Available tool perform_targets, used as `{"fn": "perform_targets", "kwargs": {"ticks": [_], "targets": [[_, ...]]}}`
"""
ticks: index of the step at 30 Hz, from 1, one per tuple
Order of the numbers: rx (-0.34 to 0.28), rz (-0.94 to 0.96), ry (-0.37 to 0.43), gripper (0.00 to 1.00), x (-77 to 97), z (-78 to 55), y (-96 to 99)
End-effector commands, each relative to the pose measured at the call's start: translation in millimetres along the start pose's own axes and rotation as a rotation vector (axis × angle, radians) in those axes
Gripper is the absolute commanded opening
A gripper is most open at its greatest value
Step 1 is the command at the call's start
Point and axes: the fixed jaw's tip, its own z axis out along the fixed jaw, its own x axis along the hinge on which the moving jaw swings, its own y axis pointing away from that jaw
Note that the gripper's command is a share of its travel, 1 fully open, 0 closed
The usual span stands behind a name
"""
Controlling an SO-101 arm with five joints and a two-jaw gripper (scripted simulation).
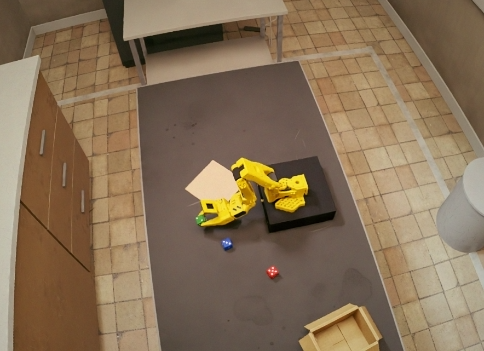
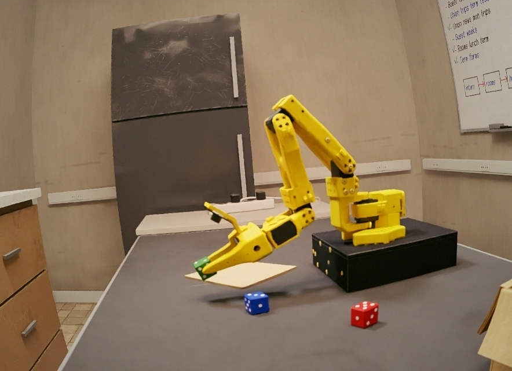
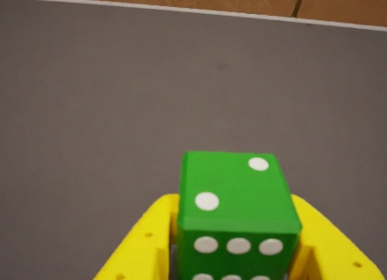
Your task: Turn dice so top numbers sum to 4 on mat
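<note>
Hand (image 1: 201, 219) (image 2: 203, 268) (image 3: 236, 234): gripping the green die (image 1: 200, 220) (image 2: 203, 268) (image 3: 234, 191), tilted above the worktop (image 1: 195, 300) (image 2: 186, 338) (image 3: 131, 99).
Blue die (image 1: 226, 243) (image 2: 256, 302): lying off the mat (image 1: 211, 179) (image 2: 244, 275).
Red die (image 1: 272, 272) (image 2: 364, 314): showing five on top.

"How is the yellow arm (image 1: 256, 173) (image 2: 318, 131) posed?"
"Bent high at the elbow (image 2: 283, 114), with the forearm (image 2: 291, 164) dropping steeply."
"And the gripper (image 1: 200, 220) (image 2: 203, 268) (image 3: 236, 234)?"
"Raised off the tabletop, slanting downward, its jaws clamped on a die."
"The wrist (image 1: 238, 206) (image 2: 285, 230)?"
"Well below the elbow, leading into the gripper."
</note>
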Motion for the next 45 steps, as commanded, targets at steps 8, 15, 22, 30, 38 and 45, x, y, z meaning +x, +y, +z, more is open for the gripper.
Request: {"fn": "perform_targets", "kwargs": {"ticks": [8, 15, 22, 30, 38, 45], "targets": [[0.005, 0.014, -0.009, 0.00, 3.6, 2.4, -1.4], [0.005, 0.014, -0.009, 0.00, 4.8, 2.9, -1.4], [0.006, 0.014, -0.009, 0.00, 8.9, 4.5, -1.5], [0.006, 0.014, -0.009, 0.00, 9.6, 4.8, -1.5], [0.006, 0.014, -0.009, 0.00, 14.2, 6.6, -1.5], [0.006, 0.014, -0.009, 0.00, 14.9, 6.8, -1.5]]}}
